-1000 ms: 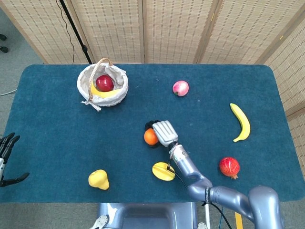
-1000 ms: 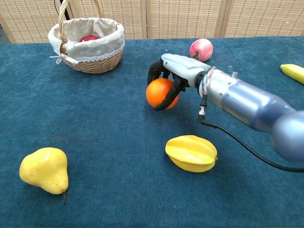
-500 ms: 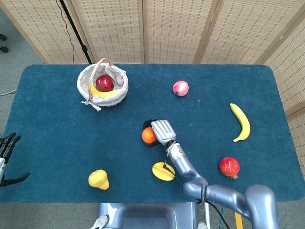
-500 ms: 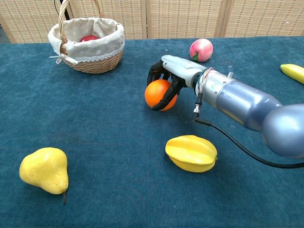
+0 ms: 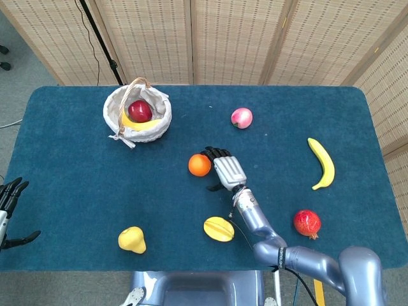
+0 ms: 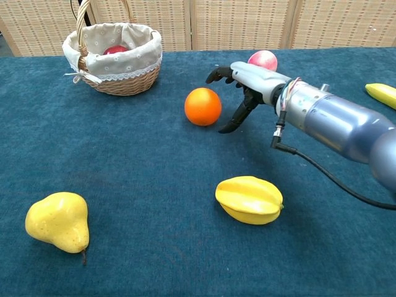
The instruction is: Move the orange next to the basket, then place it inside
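Here the smooth round orange [image 6: 203, 106] lies beside the spread right robot hand [image 6: 242, 86].

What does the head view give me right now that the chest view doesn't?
Head view only: the left hand open at the table's edge, the whole banana, the pomegranate, and a yellow fruit under the apple in the basket. Chest view only: nothing extra. Both: the orange lying free, the right hand open beside it, peach, starfruit, pear.

The right hand [image 6: 247, 80] has a pale grey back, black fingers [image 6: 234, 120], a silver-blue forearm [image 6: 337, 120] and a black cable [image 6: 322, 179].
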